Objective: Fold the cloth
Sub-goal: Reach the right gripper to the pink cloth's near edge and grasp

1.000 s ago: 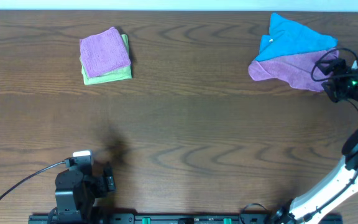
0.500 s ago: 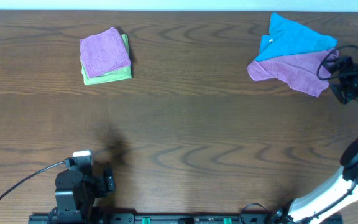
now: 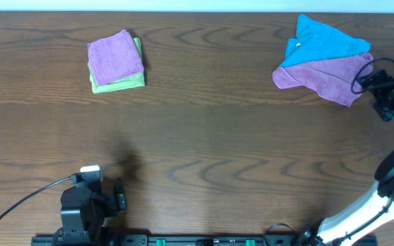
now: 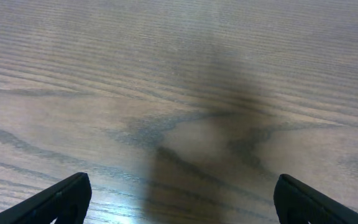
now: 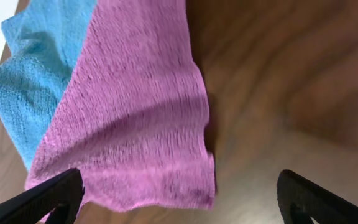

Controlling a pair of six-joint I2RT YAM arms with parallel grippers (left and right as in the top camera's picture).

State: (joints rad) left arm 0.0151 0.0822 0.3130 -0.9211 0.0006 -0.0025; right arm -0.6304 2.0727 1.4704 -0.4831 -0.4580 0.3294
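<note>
While the right gripper sits at the right-hand edge of the loose purple cloth, its jaws stand wide apart and hold nothing. The right wrist view shows its fingertips in the two lower corners, with a corner of that cloth and bare worktop between them. The loose purple cloth lies spread and unfolded at the far right of the worktop, touching a rumpled blue cloth along its far side. Well apart, at the far left, a folded purple cloth rests on a folded green cloth. The left gripper is near the front edge on the left, spread wide and empty over bare wood.
</note>
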